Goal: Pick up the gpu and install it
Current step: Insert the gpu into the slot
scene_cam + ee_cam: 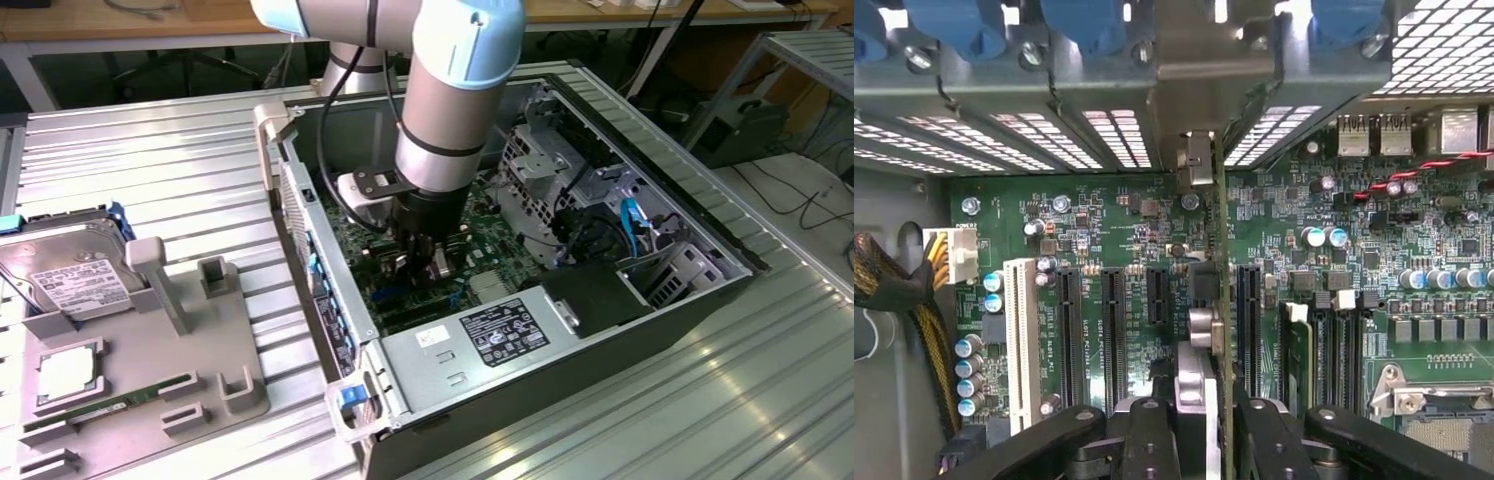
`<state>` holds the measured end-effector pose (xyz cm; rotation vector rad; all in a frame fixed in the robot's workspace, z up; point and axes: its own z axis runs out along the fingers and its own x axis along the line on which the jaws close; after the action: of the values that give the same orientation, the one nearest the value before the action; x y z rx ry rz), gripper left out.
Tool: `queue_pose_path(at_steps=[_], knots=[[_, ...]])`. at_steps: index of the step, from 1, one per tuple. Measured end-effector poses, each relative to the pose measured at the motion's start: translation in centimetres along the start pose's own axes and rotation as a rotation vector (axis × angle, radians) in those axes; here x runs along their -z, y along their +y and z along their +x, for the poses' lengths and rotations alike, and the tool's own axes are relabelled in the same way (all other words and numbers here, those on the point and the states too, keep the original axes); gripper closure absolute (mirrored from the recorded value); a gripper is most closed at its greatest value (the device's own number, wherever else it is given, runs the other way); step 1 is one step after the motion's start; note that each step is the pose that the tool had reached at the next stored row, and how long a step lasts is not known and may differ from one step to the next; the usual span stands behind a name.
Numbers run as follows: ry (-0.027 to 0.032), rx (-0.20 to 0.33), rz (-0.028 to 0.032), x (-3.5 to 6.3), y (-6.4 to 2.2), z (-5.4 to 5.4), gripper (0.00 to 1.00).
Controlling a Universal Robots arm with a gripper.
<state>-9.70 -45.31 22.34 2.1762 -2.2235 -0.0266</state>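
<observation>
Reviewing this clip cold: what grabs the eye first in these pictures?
The silver arm plunging into the open computer case at the middle of the exterior view, its gripper low over the green motherboard. In the wrist view the gpu stands edge-on, clamped between the fingers, above the black expansion slots. A hard drive rests on the grey parts holder at the exterior view's left.

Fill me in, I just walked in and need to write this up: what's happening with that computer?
A single robot arm is reaching down into an open computer case that lies on its side on a metal table. Its claw grips the gpu edge-on, held over the expansion slots of the motherboard, its bracket end toward the rear slot openings. A hard drive sits in a grey holder beside the case.
</observation>
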Motion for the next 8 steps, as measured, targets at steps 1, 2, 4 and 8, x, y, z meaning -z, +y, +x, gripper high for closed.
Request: queue_pose_path(at_steps=[1, 2, 4, 8], knots=[[0.0000, 0.000, -0.0009, -0.02, 0.00, 0.00, 0.71], [0.0000, 0.000, -0.0015, -0.05, 0.00, 0.00, 0.71], [-0.0001, 0.000, -0.0022, -0.13, 0.00, 0.00, 0.71], [0.0004, 0.000, -0.0028, -0.42, -0.01, 0.00, 0.71]])
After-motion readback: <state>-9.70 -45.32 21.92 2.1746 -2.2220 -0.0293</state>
